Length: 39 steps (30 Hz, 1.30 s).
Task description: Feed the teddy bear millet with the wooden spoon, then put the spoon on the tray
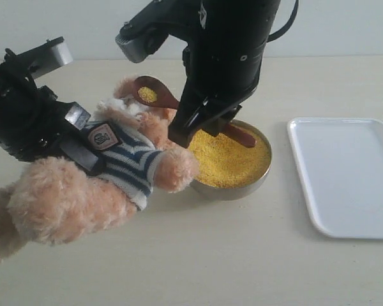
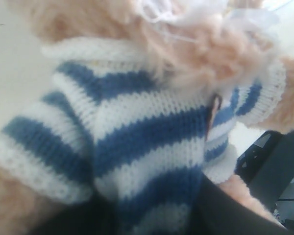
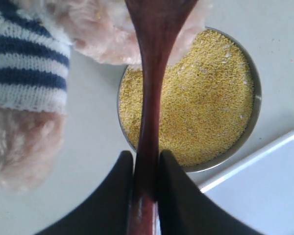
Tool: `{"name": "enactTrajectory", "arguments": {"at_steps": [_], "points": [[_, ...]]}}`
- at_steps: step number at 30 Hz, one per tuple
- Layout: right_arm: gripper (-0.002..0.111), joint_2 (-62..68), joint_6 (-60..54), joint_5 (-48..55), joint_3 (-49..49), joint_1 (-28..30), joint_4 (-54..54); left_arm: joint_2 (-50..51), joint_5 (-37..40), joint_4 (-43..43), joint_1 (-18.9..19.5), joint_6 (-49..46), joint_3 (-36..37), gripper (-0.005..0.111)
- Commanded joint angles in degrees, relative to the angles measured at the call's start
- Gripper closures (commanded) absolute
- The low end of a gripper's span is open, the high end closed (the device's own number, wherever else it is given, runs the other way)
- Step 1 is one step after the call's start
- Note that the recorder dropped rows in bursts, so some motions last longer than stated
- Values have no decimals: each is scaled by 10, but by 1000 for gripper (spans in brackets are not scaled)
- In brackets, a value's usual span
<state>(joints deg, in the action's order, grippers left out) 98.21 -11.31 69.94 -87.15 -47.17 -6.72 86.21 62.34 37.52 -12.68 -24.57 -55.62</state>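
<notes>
Overall, exterior view: my left jaws are clamped on the teddy bear (image 1: 124, 156), gripping its striped-shirt torso at the left of the tabletop (image 1: 210, 261), with the bear leaning back and its face turned toward the middle. My right jaws reach down from above and are closed on the handle of the wooden spoon (image 1: 154, 94). The spoon's round bowl carries a small heap of yellow grain and sits just beside the bear's muzzle; whether it touches the fur I cannot tell. The handle's far end sticks out over the steel bowl (image 1: 237, 187). That bowl stands just beside the bear's arm and is filled with the millet (image 1: 233, 159). The tray (image 1: 345, 178) lies flat on the right, apart from the bowl. Left wrist view: the bear's navy-and-white knit shirt (image 2: 137, 142) fills nearly the whole field, bordered by pale fur, and dark parts of my left jaws show against the knit. Right wrist view: my two dark fingers (image 3: 110, 196) press on either side of the spoon's slim handle (image 3: 148, 122), with no gap showing. The handle runs out over the millet (image 3: 210, 98) to the spoon's bowl, seen from above against the bear's fur. A corner of the tray (image 3: 269, 191) shows near the steel bowl's rim, not touching it.
</notes>
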Motion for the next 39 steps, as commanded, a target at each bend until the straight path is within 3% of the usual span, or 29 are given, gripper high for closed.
{"name": "enactTrajectory", "arguments": {"at_steps": [1, 11, 16, 31, 39], "points": [[109, -4, 21, 0, -3, -20, -53, -7, -2, 8, 1, 5, -4, 103], [109, -4, 27, 0, -3, -21, -62, -7, -2, 8, 1, 5, -4, 103], [109, -4, 37, 0, -3, -64, -119, -7, -4, 8, 1, 5, -4, 103], [109, 29, 75, 0, -2, -121, -241, -7, -4, 8, 1, 5, -4, 103], [109, 31, 106, 0, 46, -127, -299, -7, -4, 8, 1, 5, -4, 103]]}}
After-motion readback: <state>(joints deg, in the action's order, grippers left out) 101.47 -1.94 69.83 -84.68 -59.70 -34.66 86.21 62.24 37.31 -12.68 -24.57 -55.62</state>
